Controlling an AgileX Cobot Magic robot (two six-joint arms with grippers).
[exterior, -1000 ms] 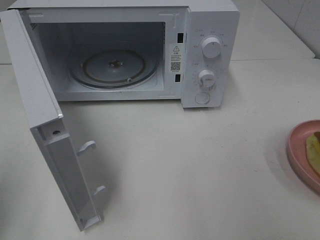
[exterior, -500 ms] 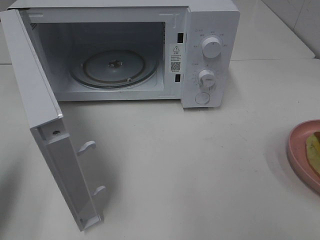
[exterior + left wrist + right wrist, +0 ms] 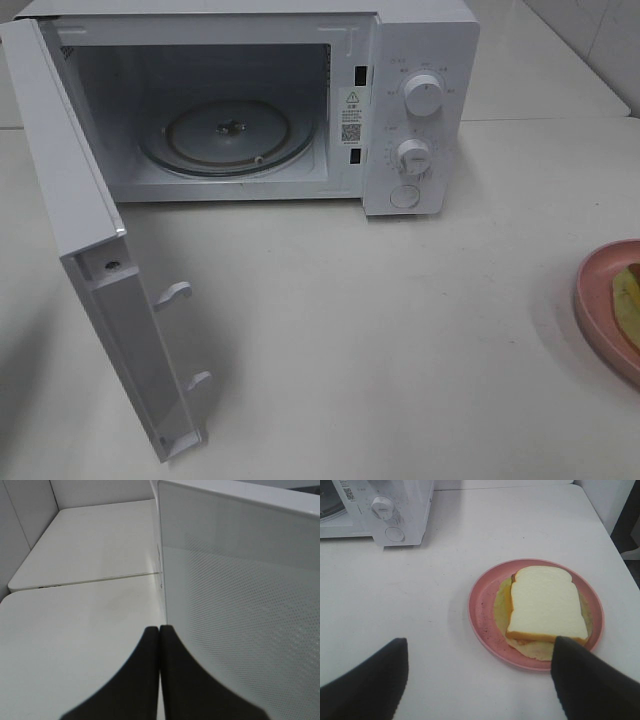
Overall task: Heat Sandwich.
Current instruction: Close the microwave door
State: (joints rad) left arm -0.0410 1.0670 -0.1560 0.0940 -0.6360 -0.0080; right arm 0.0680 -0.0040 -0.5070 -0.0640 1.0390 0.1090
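sandwich [image 3: 547, 607] lying flat on pink plate [image 3: 482, 612], at table's [image 3: 400, 320] 3 o'clock edge in the high view. right gripper [image 3: 480, 680] hovering near plate, fingers spread wide, gripping nothing. microwave [image 3: 420, 60] standing at 12 o'clock, door [image 3: 90, 250] hanging open. left gripper [image 3: 160, 635] sitting beside door, fingers pressed together.

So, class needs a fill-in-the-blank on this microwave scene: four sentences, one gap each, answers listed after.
1. The microwave door stands ____.
2. The sandwich lies on a plate coloured ____.
3. The left gripper has its jaws ____.
4. The right gripper has its jaws ____, holding nothing.

Missing words: open; pink; shut; open
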